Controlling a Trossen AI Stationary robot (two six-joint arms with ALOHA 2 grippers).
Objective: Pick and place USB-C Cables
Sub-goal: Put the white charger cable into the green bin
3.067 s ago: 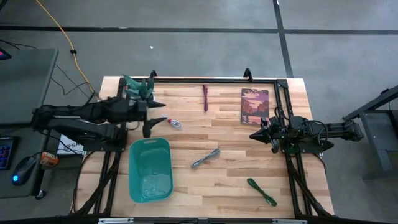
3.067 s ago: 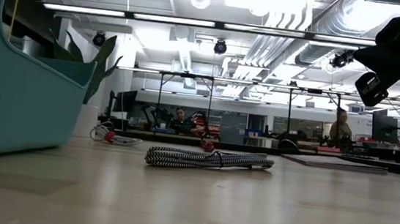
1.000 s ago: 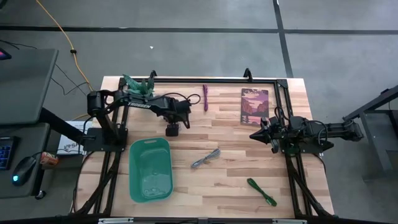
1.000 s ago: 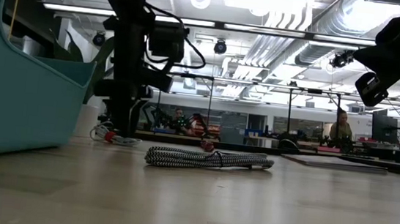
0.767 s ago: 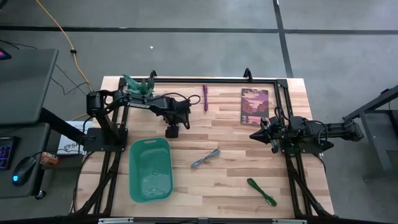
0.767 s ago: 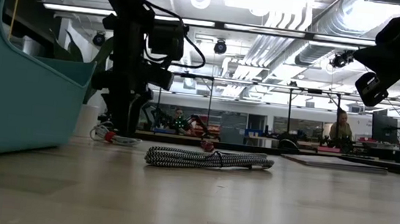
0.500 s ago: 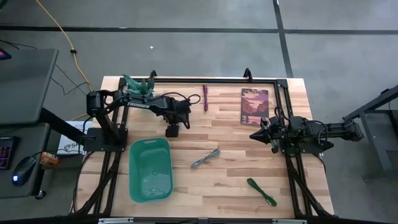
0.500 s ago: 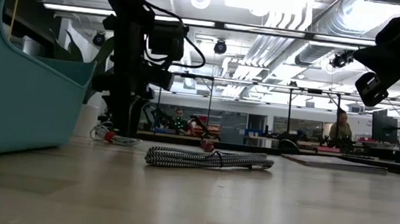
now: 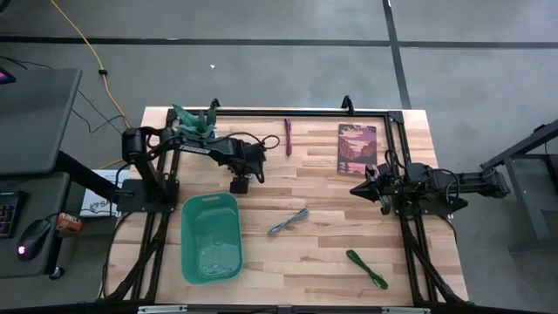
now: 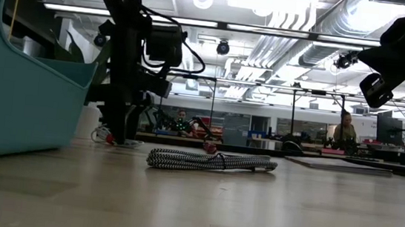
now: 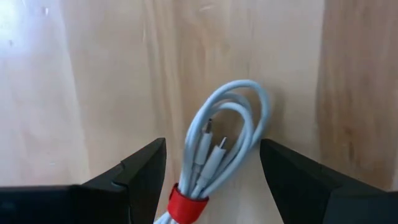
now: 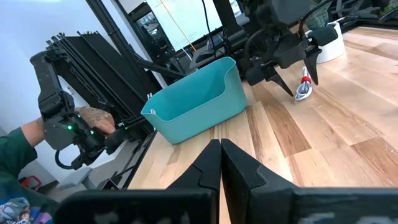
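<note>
My left gripper [image 9: 236,185] points down, open, over the white cable with the red tie [image 11: 245,134]. Its two fingers stand on either side of the bundle without touching it, and the cable lies flat on the wood. The right wrist view shows the same gripper [image 12: 300,83] astride the cable [image 12: 302,91]. The maroon cable [image 9: 288,136] lies near the far edge, the grey cable [image 9: 289,221] in the middle and the green cable [image 9: 367,269] near the front right. My right gripper [image 9: 356,189] waits shut at the table's right, above the surface.
A teal bin [image 9: 210,237] stands just on the near side of my left gripper, at the table's left. A picture book [image 9: 357,150] lies far right. A green plant-like object [image 9: 193,120] sits at the far left corner. A person's tattooed hand [image 12: 93,118] shows beyond the table.
My left gripper has moved slightly away from the table's left edge and come down a long way to just over the white cable, staying open. The cables and my right arm have kept still.
</note>
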